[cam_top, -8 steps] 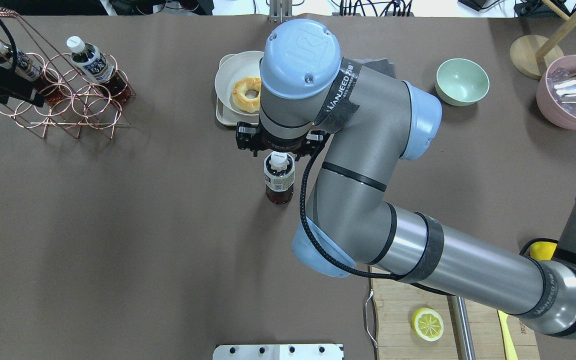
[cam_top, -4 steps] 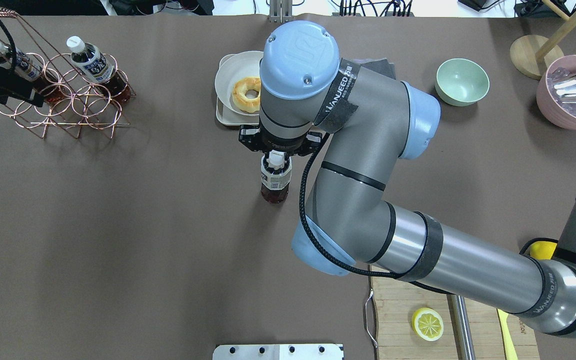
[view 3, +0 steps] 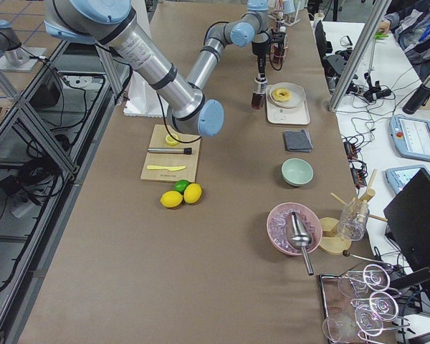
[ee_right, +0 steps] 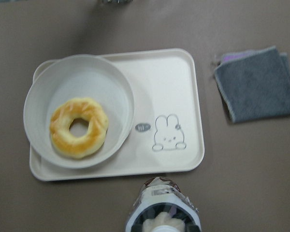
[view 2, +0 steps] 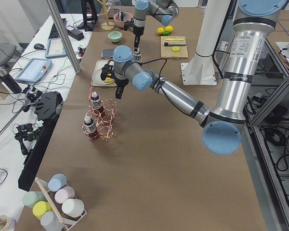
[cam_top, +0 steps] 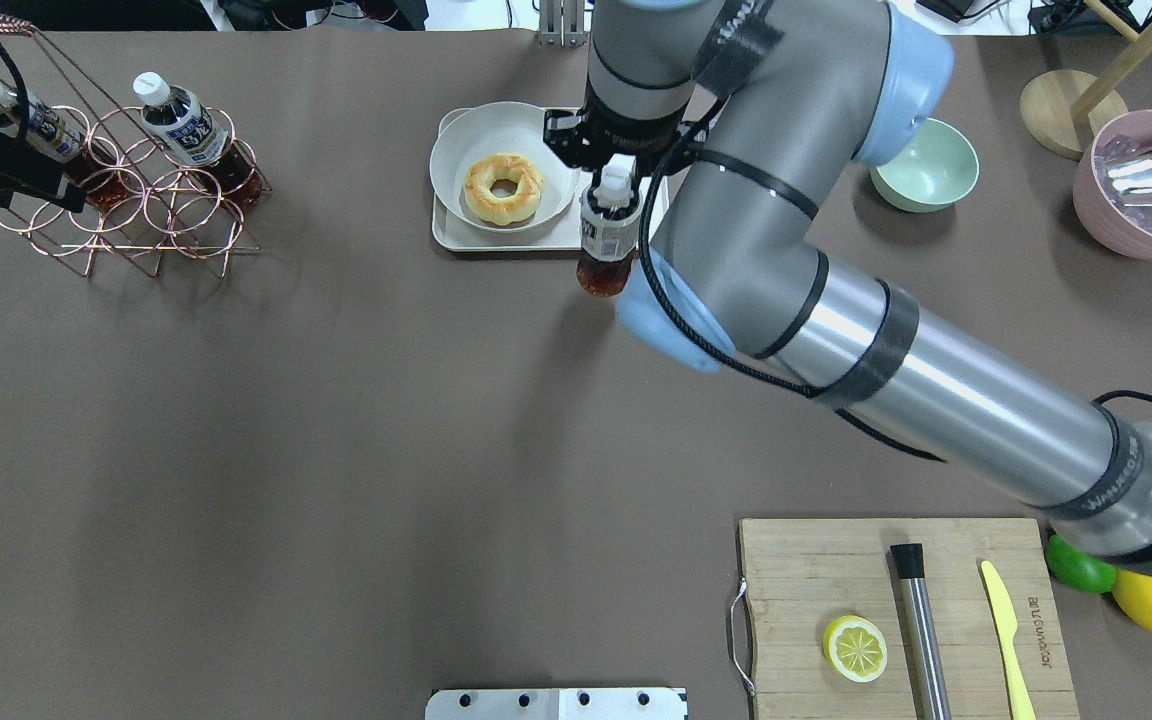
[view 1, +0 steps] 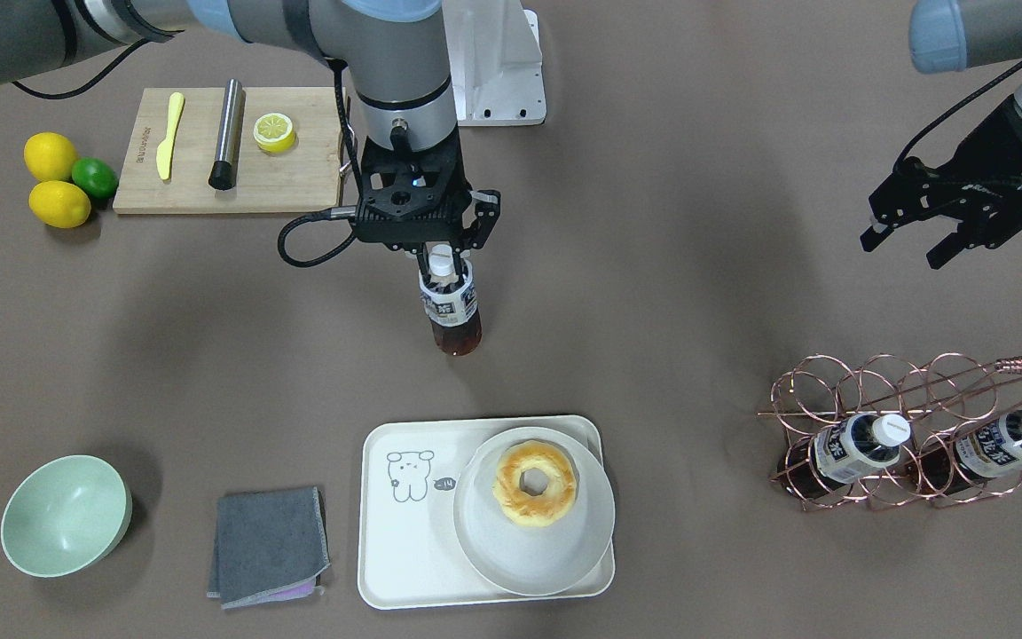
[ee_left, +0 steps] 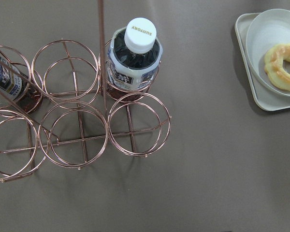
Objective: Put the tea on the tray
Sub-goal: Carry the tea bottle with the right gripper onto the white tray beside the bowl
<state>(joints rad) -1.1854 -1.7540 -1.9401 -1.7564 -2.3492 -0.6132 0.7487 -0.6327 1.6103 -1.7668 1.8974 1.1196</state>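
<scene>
while the right pincer clamps shut on the neck of the tea, just under the white cap, the bottle hangs upright beneath it, dark liquid at the bottom. it sits on the robot's side of the tray, not on it. from the front view a strip of bare bench shows between the bottle's base and the tray's near rim. the wrist view agrees, cap low in the frame and the bear outline just ahead. whether the base touches the bench, i cannot tell. a round white bowl fills one end of the tray, a doughnut lying in it, and the bear end is bare. over on the other side, the left pincer hovers with its fingers spread, holding nothing, above and beside the copper rack. two other bottles lean in that rack.
</scene>
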